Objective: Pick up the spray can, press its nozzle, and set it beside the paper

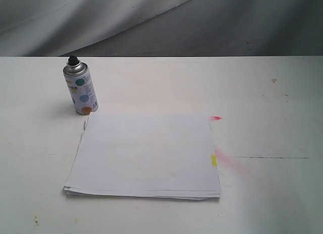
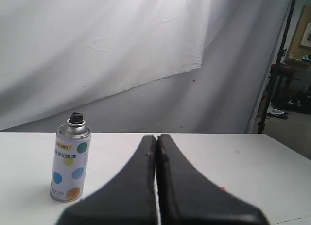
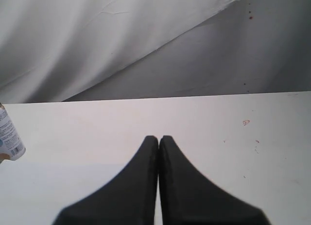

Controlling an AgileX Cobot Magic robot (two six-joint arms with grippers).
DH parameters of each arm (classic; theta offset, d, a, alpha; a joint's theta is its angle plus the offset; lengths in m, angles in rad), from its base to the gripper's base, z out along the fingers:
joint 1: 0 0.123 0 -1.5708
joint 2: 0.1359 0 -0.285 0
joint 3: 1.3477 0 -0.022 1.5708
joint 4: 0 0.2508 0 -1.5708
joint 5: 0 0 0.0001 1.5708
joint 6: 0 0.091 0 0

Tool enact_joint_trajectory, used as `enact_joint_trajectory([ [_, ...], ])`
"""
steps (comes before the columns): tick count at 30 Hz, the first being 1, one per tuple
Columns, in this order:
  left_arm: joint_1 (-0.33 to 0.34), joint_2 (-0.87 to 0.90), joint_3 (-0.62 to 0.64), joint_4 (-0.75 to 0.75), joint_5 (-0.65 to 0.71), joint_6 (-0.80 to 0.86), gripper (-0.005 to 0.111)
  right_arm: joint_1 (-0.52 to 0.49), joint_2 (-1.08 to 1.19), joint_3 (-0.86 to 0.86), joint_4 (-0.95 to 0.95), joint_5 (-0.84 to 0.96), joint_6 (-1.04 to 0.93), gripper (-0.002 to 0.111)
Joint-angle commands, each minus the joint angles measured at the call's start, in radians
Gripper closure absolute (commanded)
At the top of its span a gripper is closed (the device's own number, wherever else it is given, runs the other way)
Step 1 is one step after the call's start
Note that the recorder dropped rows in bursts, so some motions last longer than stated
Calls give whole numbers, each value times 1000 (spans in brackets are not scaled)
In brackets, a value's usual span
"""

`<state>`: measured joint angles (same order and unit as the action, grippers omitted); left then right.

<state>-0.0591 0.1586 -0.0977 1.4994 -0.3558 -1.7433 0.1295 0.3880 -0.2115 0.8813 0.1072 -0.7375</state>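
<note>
The spray can [image 1: 80,89] stands upright on the white table [image 1: 262,92], just behind the far left corner of the paper [image 1: 146,155]. Its black nozzle [image 1: 72,59] tops the silver dome. In the left wrist view the spray can [image 2: 71,159] stands apart from my left gripper [image 2: 156,137], whose black jaws are pressed together and hold nothing. My right gripper [image 3: 159,138] is shut too, over bare table, with only an edge of the spray can [image 3: 9,135] at the frame's border. Neither gripper shows in the exterior view.
Red paint marks [image 1: 216,118] and a pink smear [image 1: 234,163] lie on the table beside the paper's right edge, near its yellow mark [image 1: 214,160]. A grey-white cloth backdrop [image 1: 151,21] hangs behind the table. A dark stand [image 2: 277,69] is off the table's side.
</note>
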Motion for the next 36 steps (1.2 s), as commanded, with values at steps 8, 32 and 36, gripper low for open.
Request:
enact_joint_trajectory([
  [8,-4,-2,4,-14,6,-10,107,-2,-237,5,-73,-25,-18,108],
  [32,-4,-2,4,-14,6,-10,107,-2,-388,212,-777,-33,657,108],
  [36,-4,-2,4,-14,6,-10,107,-2,-388,212,-811,-17,657,108],
])
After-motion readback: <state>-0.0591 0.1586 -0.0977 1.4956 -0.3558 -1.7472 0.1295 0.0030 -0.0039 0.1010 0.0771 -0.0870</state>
